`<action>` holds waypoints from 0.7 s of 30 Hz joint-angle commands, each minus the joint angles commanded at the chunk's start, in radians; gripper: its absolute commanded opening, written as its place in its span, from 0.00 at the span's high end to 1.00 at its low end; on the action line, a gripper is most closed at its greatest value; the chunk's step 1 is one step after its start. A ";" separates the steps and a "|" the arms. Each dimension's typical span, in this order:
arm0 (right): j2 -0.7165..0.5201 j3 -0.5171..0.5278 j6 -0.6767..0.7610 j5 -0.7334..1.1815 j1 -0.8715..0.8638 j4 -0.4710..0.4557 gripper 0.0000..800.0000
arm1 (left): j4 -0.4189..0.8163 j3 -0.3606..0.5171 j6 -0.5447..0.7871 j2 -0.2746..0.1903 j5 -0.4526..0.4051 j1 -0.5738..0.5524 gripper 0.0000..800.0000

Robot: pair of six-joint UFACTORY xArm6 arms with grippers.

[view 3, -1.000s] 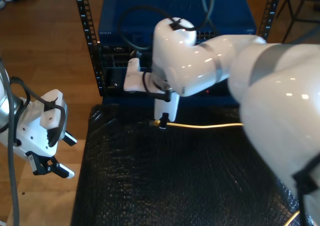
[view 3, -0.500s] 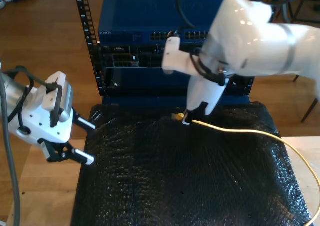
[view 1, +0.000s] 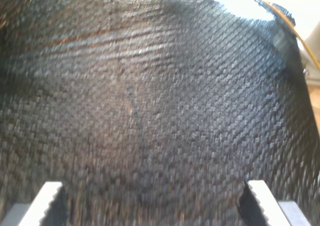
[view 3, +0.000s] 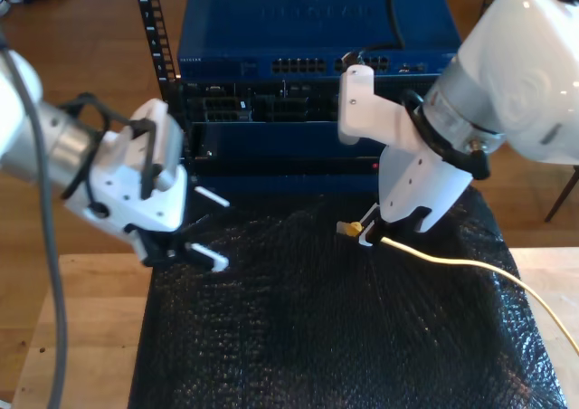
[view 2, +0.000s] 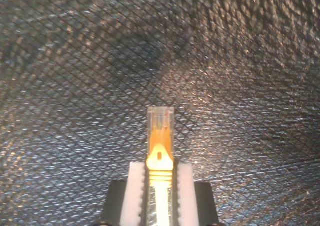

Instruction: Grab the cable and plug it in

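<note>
The yellow cable (view 3: 452, 262) runs from the exterior view's right edge across the black mat (view 3: 308, 337) to its clear plug (view 2: 160, 118). My second gripper (view 2: 160, 165) is shut on the cable just behind the plug, which sticks out past the white fingers (view 2: 134, 186). In the exterior view this gripper (view 3: 366, 234) hovers well above the mat's far part, in front of the rack. My first gripper (view 3: 217, 230) is open at the mat's left edge in the exterior view. Nothing lies between its toothed fingers (view 1: 50, 193), and a stretch of cable (view 1: 282, 16) lies far off.
A blue network switch (view 3: 308, 29) with a row of ports (view 3: 298, 65) sits in a black rack behind the mat. More rack gear (view 3: 262, 110) sits below it. Wooden floor (view 3: 81, 29) surrounds the rack. A light wood tabletop (view 3: 81, 318) shows beside the mat.
The second arm has swung toward the exterior view's right, carrying the plug with it. The first arm has moved in from that view's left to the mat's edge, still open.
</note>
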 joint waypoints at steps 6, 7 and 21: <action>-0.012 -0.006 0.000 0.005 -0.005 0.038 0.99 | -0.034 -0.034 -0.023 0.006 -0.009 -0.072 0.00; -0.011 -0.008 0.000 0.005 -0.005 0.048 0.99 | -0.046 -0.037 -0.025 0.006 -0.012 -0.078 0.00; 0.021 -0.106 0.003 0.005 0.003 0.103 0.99 | -0.104 -0.043 -0.023 0.008 -0.011 -0.089 0.00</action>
